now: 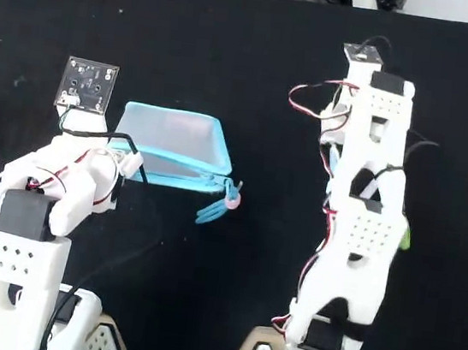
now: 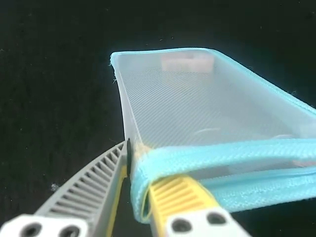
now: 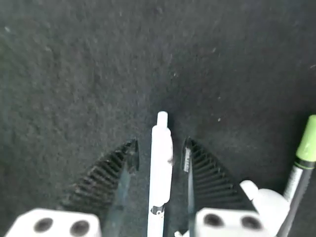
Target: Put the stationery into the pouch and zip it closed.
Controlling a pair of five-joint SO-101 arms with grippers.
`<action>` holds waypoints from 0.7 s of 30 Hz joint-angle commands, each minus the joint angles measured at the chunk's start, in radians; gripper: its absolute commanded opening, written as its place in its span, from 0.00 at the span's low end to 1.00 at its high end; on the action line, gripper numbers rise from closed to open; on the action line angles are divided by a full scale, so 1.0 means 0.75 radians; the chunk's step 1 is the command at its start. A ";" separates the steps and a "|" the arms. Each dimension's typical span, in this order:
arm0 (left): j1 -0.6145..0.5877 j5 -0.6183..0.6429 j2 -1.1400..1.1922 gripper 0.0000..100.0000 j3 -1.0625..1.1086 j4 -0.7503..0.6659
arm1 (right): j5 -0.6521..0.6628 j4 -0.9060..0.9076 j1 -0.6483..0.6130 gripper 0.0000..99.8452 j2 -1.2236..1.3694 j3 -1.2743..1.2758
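The white plastic pen [image 3: 161,163] lies lengthwise between the right gripper [image 3: 159,144]'s parted fingers; the left gripper [image 2: 136,167] clamps the blue-trimmed clear pouch [image 2: 197,98].

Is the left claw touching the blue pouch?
Touching. The left wrist view shows the left gripper pinching the zipper edge of the pouch between its fingers.

Blue-trim pouch [image 2: 197,98], black table [image 1: 234,45]
Pouch body clear w/ fine ribbed weave, pink zip pull [image 1: 232,199]; pen [image 3: 161,163] white; marker [image 3: 305,145] green top, grey barrel.
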 commanded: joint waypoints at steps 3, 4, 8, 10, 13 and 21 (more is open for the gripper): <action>0.005 0.008 -0.012 0.03 -0.011 -0.018 | 0.006 0.137 -0.012 0.14 0.144 -0.337; 0.005 0.008 -0.012 0.03 -0.011 -0.018 | 0.006 0.153 -0.010 0.14 0.177 -0.384; 0.003 0.008 -0.012 0.03 -0.011 -0.016 | 0.010 0.221 -0.006 0.14 0.298 -0.547; 0.003 0.008 -0.012 0.03 -0.011 -0.016 | 0.051 0.250 -0.004 0.14 0.351 -0.619; 0.003 0.008 -0.012 0.03 -0.011 -0.016 | 0.092 0.291 -0.002 0.13 0.404 -0.711; 0.007 0.008 -0.012 0.03 -0.011 -0.018 | 0.088 0.313 0.045 0.01 0.420 -0.805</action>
